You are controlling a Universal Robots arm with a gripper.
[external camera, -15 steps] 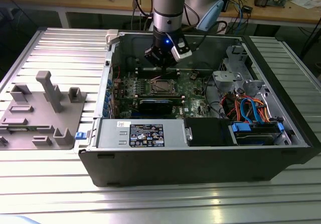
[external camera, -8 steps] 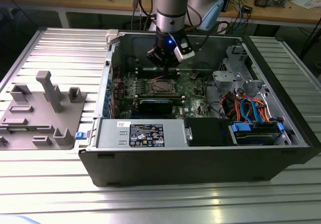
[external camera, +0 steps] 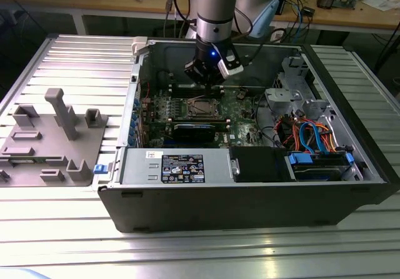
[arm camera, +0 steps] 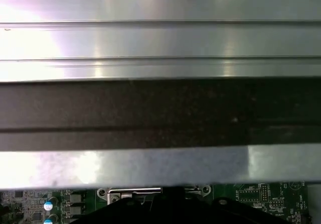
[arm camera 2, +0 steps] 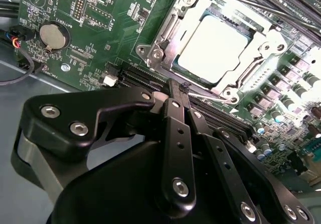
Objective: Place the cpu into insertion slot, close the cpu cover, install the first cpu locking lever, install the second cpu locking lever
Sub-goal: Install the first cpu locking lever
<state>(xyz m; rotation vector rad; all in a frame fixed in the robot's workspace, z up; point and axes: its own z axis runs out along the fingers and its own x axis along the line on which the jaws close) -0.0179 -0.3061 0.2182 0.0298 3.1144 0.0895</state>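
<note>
I see the pincer [arm camera 2: 179, 91] with its fingers pressed together and nothing between them, its tips just beside the near edge of the insertion slot [arm camera 2: 165, 33] on the green motherboard [arm camera 2: 100, 43]. The cpu [arm camera 2: 213, 43] sits in that slot, and the cpu cover [arm camera 2: 253, 73] lies flat around it. In the exterior view the pincer [external camera: 206, 82] hangs inside the open computer case [external camera: 250, 204] on the ribbed worktop [external camera: 69, 66].

Seated in insertion slot [arm camera 2: 215, 48]: cpu [arm camera 2: 213, 43], framed by cpu cover [arm camera 2: 165, 35]; tool [arm camera 2: 179, 91] just beside.
</note>
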